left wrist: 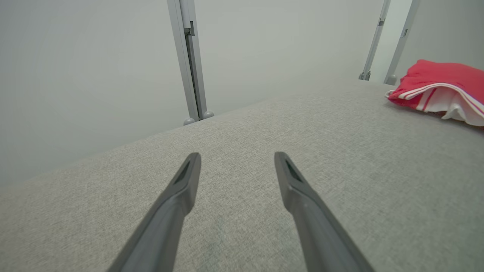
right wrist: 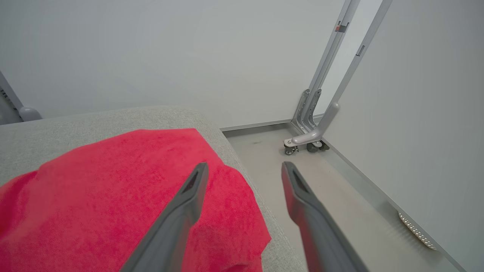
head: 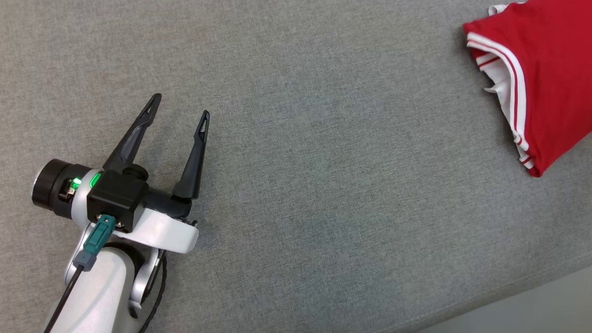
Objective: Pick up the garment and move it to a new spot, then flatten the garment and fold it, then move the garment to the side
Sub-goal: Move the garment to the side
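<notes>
The garment [head: 541, 78] is red with white stripes and lies folded at the far right of the grey padded table [head: 323, 185]. In the left wrist view the garment [left wrist: 438, 88] sits at the right, well away from my left gripper [left wrist: 236, 158]. My left gripper [head: 180, 104] hovers open over bare table at the lower left, nothing between its fingers. The right wrist view shows my right gripper [right wrist: 244, 168] open above the garment [right wrist: 113, 196], near the table's corner; its left finger is over the cloth, its right finger over the floor. Nothing is held.
Grey metal frame posts [left wrist: 191, 60] stand behind the table against a pale wall. A wheeled frame foot [right wrist: 308, 139] rests on the floor past the table's corner. The table's front edge [head: 508, 296] runs across the lower right of the head view.
</notes>
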